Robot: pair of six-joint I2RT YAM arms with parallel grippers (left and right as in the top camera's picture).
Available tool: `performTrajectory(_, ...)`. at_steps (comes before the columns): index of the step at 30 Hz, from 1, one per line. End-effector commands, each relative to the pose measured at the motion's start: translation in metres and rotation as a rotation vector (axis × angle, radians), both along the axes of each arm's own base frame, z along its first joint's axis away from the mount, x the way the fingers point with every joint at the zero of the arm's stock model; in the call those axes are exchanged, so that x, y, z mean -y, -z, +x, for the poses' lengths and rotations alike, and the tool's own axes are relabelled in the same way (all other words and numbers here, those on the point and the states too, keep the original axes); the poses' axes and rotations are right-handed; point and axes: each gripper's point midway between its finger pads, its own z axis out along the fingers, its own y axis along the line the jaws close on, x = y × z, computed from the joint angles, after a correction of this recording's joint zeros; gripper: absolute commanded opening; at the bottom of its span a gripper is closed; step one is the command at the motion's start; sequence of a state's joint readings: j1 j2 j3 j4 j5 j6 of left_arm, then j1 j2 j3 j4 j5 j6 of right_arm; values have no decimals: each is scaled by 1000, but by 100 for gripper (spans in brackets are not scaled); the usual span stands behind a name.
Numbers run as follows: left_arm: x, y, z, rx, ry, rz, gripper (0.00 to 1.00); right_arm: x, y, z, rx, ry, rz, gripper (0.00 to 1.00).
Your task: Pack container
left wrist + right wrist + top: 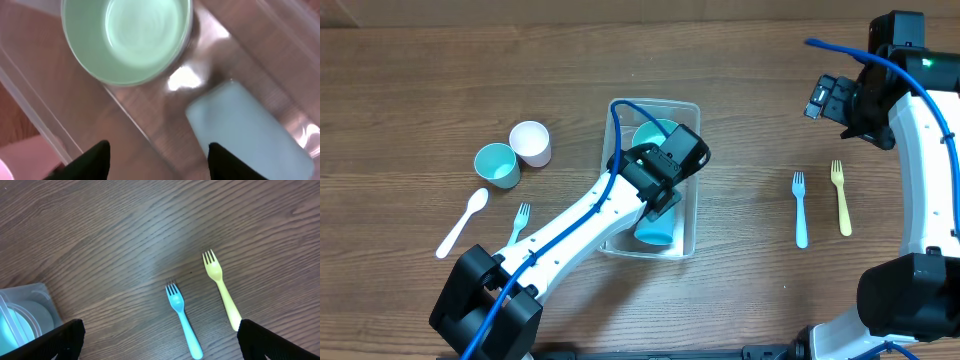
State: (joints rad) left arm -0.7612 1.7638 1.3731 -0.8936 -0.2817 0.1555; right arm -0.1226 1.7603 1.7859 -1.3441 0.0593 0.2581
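Two open pincers: left gripper (155,152) over the container (687,205), right gripper (160,332) near blue fork (181,317) and yellow fork (222,292).

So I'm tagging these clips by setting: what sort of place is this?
Probably a robotics lab bench rather than a kitchen: the left arm and right arm, cabled, stand at a wood-grain table, with a clear container, blue fork and yellow fork laid out.

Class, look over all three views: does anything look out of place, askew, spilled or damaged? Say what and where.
One thing: inside the clear plastic rectangular tub, the light blue cup seems to lie on its side at the near end, while the pale green bowl sits upright. Nothing looks spilled or broken.
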Motion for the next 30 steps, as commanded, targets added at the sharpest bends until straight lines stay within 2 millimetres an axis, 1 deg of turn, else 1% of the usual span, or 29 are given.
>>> performTrajectory(1, 0, 2, -17, -92, 8, -10, 68, 2, -16, 2, 50, 7, -11, 100)
performTrajectory(6, -6, 2, -25, -127, 10, 15, 73, 2, -16, 2, 50, 7, -11, 100)
performTrajectory(10, -13, -5, -33, -162, 19, 50, 74, 2, -16, 2, 50, 7, -11, 100)
performTrajectory(12, -15, -7, -40, -202, 59, 63, 73, 2, -16, 2, 49, 7, -11, 100)
performTrajectory(15, -3, -3, -58, -295, 162, 10, 74, 2, -16, 2, 50, 7, -11, 100)
performTrajectory(17, 6, -2, -65, -331, 207, -34, 75, 2, -16, 2, 49, 6, -11, 100)
performTrajectory(20, 9, 2, -66, -336, 218, -52, 77, 2, -16, 2, 50, 7, -11, 100)
performTrajectory(24, 6, 9, -67, -341, 233, -39, 77, 2, -16, 2, 50, 7, -11, 100)
performTrajectory(28, 4, 22, -68, -338, 240, -32, 79, 2, -16, 2, 50, 7, -11, 100)
performTrajectory(30, 3, 24, -65, -319, 236, -23, 79, 2, -16, 2, 49, 7, -11, 100)
